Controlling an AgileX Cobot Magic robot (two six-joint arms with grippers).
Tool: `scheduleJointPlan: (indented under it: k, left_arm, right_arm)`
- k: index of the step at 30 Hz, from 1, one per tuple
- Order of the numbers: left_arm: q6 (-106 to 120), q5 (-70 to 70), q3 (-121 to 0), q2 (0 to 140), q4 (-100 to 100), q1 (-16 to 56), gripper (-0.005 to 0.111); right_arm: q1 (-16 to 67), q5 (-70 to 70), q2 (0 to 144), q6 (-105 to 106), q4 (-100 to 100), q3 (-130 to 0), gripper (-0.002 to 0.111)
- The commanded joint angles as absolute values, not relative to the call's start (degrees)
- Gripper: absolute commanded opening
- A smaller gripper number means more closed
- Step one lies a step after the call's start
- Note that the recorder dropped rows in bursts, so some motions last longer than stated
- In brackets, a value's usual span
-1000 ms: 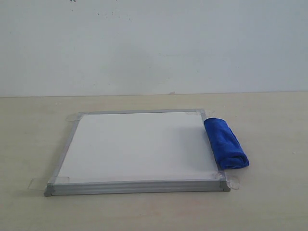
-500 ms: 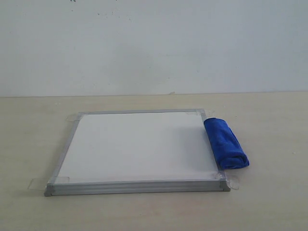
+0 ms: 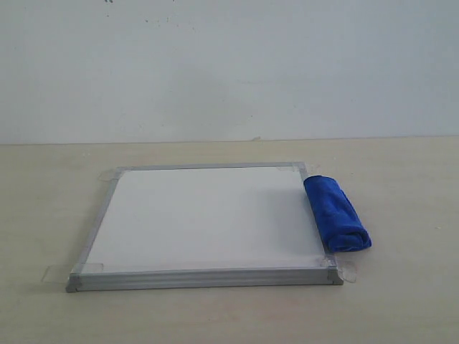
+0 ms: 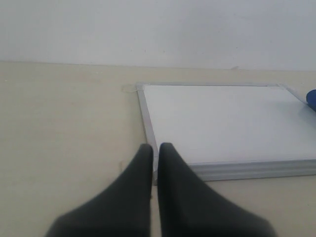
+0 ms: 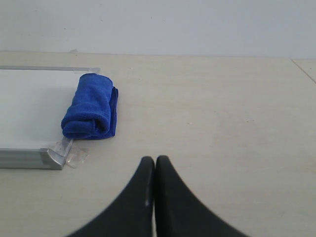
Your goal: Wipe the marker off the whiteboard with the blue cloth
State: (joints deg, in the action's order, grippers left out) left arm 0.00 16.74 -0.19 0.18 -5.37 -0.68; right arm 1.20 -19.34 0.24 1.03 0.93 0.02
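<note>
The whiteboard point(image 3: 204, 218) lies flat on the table, silver-framed, with clear tape tabs at its corners. No marker lines show on its white face in any view. The blue cloth point(image 3: 336, 213), a rolled bundle, lies along the board's right edge, partly on the frame; the right wrist view shows it too point(image 5: 90, 106). No arm appears in the exterior view. My left gripper point(image 4: 155, 147) is shut and empty, back from the board's near left corner point(image 4: 148, 133). My right gripper point(image 5: 155, 160) is shut and empty over bare table, short of the cloth and to its right.
A pale wooden table point(image 3: 401, 301) carries everything, with a plain white wall point(image 3: 229, 64) behind. A tape tab point(image 5: 75, 155) sticks out at the board's near right corner. A seam or table edge point(image 5: 303, 69) shows at the far right in the right wrist view.
</note>
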Motion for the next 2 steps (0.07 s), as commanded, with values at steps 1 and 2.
scheduleJointPlan:
  k: [1, 2]
  left_arm:
    - [0.00, 16.58, 0.00, 0.00, -5.13, -0.55, 0.004]
    - [0.00, 16.58, 0.00, 0.00, -5.13, -0.55, 0.004]
  right_arm:
    - [0.87, -19.13, 0.00, 1.22, 0.86, 0.00, 0.000]
    - [0.87, -19.13, 0.00, 1.22, 0.86, 0.00, 0.000]
